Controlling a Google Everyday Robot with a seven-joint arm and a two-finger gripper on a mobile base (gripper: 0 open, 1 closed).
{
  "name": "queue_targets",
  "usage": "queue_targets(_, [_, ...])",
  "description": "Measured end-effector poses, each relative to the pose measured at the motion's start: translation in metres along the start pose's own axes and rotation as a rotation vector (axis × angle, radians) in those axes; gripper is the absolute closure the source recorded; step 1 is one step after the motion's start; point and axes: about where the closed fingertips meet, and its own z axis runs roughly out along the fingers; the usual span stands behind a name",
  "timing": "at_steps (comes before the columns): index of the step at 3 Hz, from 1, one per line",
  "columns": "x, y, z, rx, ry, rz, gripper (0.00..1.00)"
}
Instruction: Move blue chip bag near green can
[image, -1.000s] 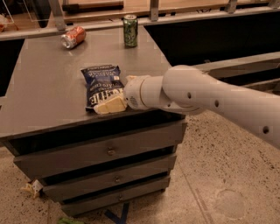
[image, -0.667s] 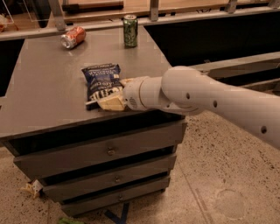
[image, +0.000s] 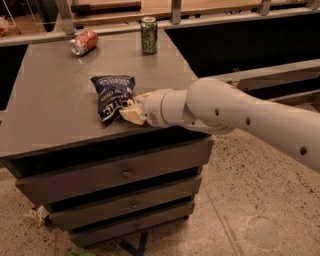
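Note:
The blue chip bag (image: 113, 96) lies flat on the grey cabinet top (image: 55, 105), near its middle front. The green can (image: 148, 35) stands upright at the back edge of the top, well beyond the bag. My gripper (image: 132, 113) reaches in from the right on a thick white arm (image: 235, 115) and sits at the bag's near right corner, touching or overlapping its edge. The bag's lower right corner is hidden behind the gripper.
An orange-red soda can (image: 83, 42) lies on its side at the back left of the top. A railing (image: 120, 22) runs behind the cabinet. Drawers (image: 125, 172) face front below. The speckled floor (image: 250, 210) lies to the right.
My gripper has closed most of the way on the bag's near corner. The bag has shifted slightly; both cans have stayed put.

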Motion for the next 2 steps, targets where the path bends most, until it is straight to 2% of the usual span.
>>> queue_targets(1, [0.0,-0.006,-0.001,0.054,0.007,0.0,1.0])
queue_targets(2, [-0.006,-0.022,-0.006,0.159,0.002,0.004,1.0])
